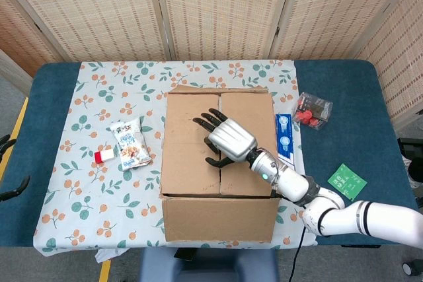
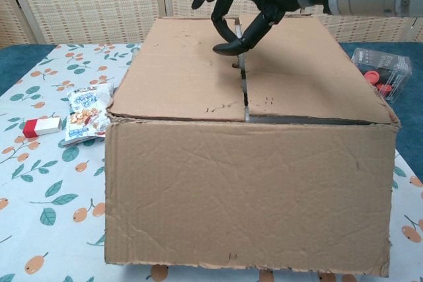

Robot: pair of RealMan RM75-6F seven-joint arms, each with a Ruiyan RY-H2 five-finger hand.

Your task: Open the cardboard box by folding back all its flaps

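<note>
Floral-cloth surface [image 1: 99,189], cardboard box [image 1: 218,216] directly under our right robot hand [image 1: 225,140]. Fingers spread and curled, holding nothing, over centre seam. Flaps look light, stiff; we'd hook seam edge.

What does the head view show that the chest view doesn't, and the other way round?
Only the head view shows the green packet, the blue-and-white carton beside the box, and the left hand at the table's edge. Only the chest view shows the box's front wall face-on. Both show the cardboard box, its two top flaps lying flat, the right hand over the seam with nothing in it, the snack bag and the clear box of red caps.
</note>
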